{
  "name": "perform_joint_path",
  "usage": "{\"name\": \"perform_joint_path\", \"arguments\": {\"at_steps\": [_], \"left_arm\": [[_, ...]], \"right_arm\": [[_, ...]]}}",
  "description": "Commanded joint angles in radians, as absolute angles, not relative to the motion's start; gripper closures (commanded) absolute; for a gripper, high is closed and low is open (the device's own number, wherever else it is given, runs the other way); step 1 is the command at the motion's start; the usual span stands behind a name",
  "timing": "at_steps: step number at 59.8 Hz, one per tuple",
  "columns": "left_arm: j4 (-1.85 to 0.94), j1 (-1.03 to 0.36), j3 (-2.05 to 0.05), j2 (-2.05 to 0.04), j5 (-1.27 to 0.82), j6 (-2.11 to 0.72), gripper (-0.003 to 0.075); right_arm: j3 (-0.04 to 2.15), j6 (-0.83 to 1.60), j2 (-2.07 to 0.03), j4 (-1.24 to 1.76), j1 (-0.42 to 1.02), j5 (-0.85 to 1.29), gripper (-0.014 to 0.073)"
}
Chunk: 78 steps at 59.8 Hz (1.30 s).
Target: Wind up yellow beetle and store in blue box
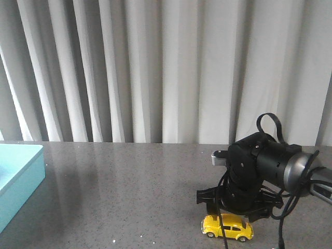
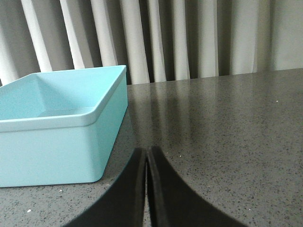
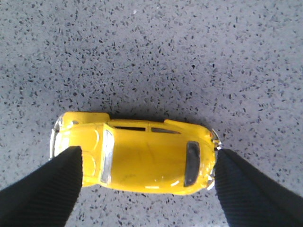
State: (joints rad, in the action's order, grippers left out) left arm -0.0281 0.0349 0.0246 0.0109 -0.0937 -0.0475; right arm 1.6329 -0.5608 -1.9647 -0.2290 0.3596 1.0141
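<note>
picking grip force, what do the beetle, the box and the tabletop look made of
Yellow beetle: glossy painted shell with chrome bumpers, likely die-cast metal or hard plastic. Blue box: smooth, matte, rounded rim, probably moulded plastic. Table: dark grey, speckled and faintly reflective, like stone or laminate.

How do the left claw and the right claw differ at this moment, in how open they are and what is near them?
The left claw is shut, its fingers pressed together and holding nothing; the right claw is open, one finger at each end of the yellow beetle. The left claw has the blue box beside it; the right claw points down over the car. Both are above the same dark speckled table.
</note>
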Motion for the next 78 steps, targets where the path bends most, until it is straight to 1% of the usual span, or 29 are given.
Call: {"name": "perform_joint_path", "arguments": {"at_steps": [1,22,28,43,52,62,78], "left_arm": [[-0.031,0.030,0.010,0.017,-0.020,-0.040,0.0726],[-0.031,0.030,0.010,0.017,-0.020,-0.040,0.0726],[-0.031,0.030,0.010,0.017,-0.020,-0.040,0.0726],[-0.031,0.030,0.010,0.017,-0.020,-0.040,0.0726],[-0.031,0.030,0.010,0.017,-0.020,-0.040,0.0726],[-0.031,0.030,0.010,0.017,-0.019,-0.040,0.0726],[-0.031,0.030,0.010,0.017,-0.019,-0.040,0.0726]], "right_arm": [[1.671,-0.562,-1.935,-0.254,0.354,1.001,0.0069],[1.671,-0.509,-2.004,-0.257,0.354,1.118,0.0267],[1.671,-0.493,-2.023,-0.258,0.354,1.164,0.0295],[1.669,-0.420,-2.089,-0.261,0.338,1.286,0.0300],[1.638,-0.391,-2.091,-0.283,0.292,1.289,0.0300],[1.536,-0.347,-2.089,-0.301,0.217,1.289,0.0300],[1.390,-0.347,-2.085,-0.449,0.113,1.279,0.0300]]}}
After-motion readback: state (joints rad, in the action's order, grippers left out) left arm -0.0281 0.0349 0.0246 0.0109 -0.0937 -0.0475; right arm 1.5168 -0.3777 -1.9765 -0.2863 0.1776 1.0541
